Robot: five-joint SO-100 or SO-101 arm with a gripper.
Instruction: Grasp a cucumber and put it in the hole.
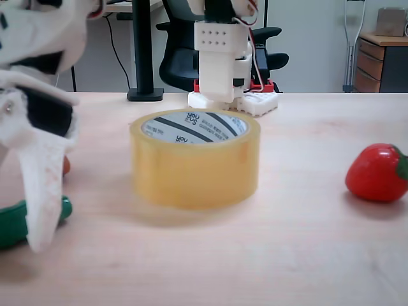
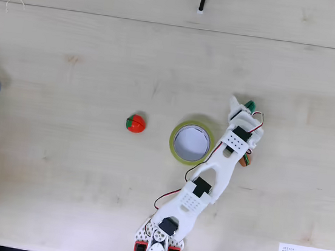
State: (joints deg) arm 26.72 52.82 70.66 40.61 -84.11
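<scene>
We find the pincer (image 1: 38, 220) down at desk (image 1: 293, 255) level, at the left edge of the low fixed view, with one white finger (image 1: 43, 191) standing in front of the cucumber (image 1: 13, 223). The cucumber's green body shows on both sides of that finger, so it appears to lie between the jaws. Whether they have closed on it or merely straddle it we cannot tell, since the far finger is hidden.

In the fixed view from above, the arm reaches past the right of the tape roll (image 2: 191, 142), and a green tip (image 2: 250, 105) shows just beyond the pincer (image 2: 241, 109). The cucumber rests on the desk, near the roll but apart from it.

We judge the step in hand to be the grasp; the placing is not yet begun. The hole (image 1: 194, 125) stands open and unobstructed. The strawberry (image 1: 377, 172) lies well apart on the roll's other side.

The next move calls for a firm closure, a lift clear of the roll's rim, a short carry over the hole, then release.
</scene>
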